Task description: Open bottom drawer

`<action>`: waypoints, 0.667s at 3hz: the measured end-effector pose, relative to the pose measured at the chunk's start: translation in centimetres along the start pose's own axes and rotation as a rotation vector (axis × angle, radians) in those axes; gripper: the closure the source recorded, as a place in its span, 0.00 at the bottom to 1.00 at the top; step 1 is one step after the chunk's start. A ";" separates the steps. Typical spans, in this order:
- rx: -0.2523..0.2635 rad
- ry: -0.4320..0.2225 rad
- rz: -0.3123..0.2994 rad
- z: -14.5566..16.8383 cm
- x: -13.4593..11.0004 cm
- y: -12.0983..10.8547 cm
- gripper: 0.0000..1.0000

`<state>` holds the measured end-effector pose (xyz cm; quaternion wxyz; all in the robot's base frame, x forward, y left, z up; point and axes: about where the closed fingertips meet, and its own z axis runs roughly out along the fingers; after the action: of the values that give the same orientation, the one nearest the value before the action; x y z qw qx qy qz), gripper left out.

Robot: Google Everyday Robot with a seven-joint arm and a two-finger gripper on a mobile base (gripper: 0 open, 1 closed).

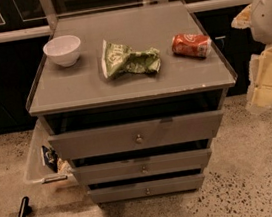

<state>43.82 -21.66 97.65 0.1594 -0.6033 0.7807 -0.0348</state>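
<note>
A grey cabinet [122,84] stands in the middle of the camera view with three stacked drawers. The bottom drawer [117,192] is the slimmest and lowest front, with a tiny round metal knob [147,191] at its centre. It sticks out a little from the cabinet, less than the two fronts above it. My gripper [268,79] shows as pale yellow parts at the right edge, under a white arm segment [270,11]. It hangs well above cabinet-top height, well right of and above the bottom drawer, and touches nothing.
The middle drawer [109,171] and the top drawer [95,141] are pulled out above it, the top one furthest. A white bowl [62,50], a crumpled green bag [129,60] and a red can [191,45] lie on the cabinet top. A clear plastic bin [37,162] sits on the floor at the left.
</note>
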 end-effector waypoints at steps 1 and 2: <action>0.000 0.000 0.000 0.0 0.0 0.0 0.00; -0.035 -0.020 0.003 2.6 0.1 0.4 0.00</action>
<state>44.16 -21.32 95.07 0.1566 -0.6050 0.7805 -0.0147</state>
